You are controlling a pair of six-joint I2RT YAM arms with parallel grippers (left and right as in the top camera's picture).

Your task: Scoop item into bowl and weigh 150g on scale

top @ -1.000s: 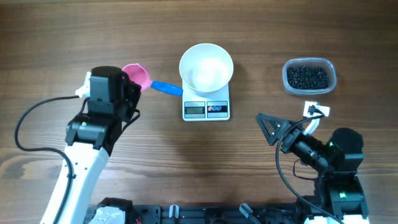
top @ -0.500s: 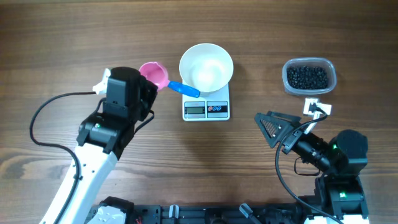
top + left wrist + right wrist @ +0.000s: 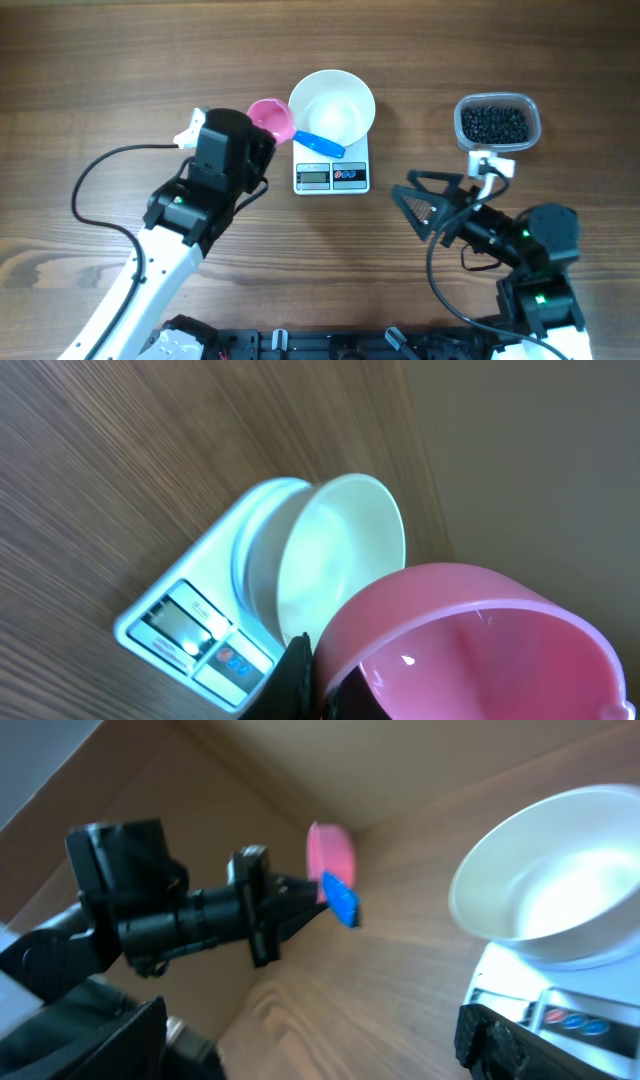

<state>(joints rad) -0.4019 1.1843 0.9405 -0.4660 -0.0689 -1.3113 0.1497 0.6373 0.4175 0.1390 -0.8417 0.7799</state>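
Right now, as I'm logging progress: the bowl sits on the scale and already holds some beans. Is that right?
Not quite. The bowl does sit on the scale, but it is empty: the overhead view shows its bare white inside. The beans lie in the tub.

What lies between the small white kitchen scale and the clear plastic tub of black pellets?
Nothing: in the overhead view, only bare wooden tabletop separates the white scale from the clear tub.

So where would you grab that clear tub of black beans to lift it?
Probably across its narrower width, from straight above, a finger outside each long wall of the tub. It sits flat, open-topped and full of beans, so tipping would spill them.
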